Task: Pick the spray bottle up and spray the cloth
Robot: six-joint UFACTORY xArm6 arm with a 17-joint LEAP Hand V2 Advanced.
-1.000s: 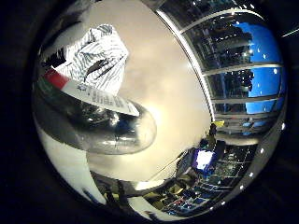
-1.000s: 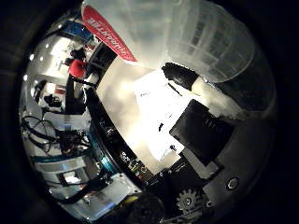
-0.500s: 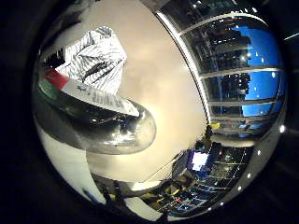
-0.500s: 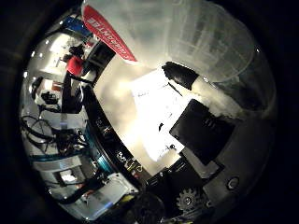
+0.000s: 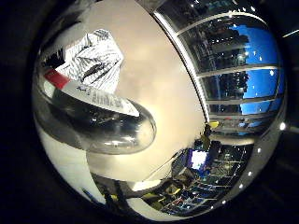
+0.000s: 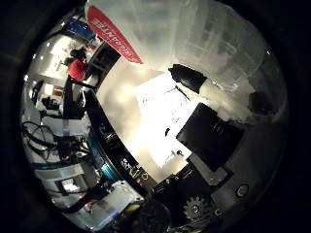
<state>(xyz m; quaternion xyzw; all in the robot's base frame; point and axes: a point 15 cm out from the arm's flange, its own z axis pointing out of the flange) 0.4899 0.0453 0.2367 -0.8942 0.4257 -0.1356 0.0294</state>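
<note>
The clear spray bottle (image 5: 98, 121) with a red and white label fills much of the right little finger side palm view, close against the palm. Beyond it a grey and white patterned cloth (image 5: 93, 58) lies crumpled on the pale table (image 5: 163, 89). In the right thumb side palm view the bottle's translucent body (image 6: 209, 39) and red label (image 6: 115, 34) lie right by the palm. My right hand (image 6: 194, 121) shows there as white and black fingers curled against the bottle's side. The bottle's nozzle is hidden.
The table's far edge (image 5: 192, 79) runs below large windows (image 5: 238, 65). In the thumb side view a red object (image 6: 77, 69) and shelves with equipment (image 6: 68, 146) stand beside the table.
The pictures have shifted only slightly, so the hand has barely moved. The bottle keeps its place against the palm and the cloth lies as before.
</note>
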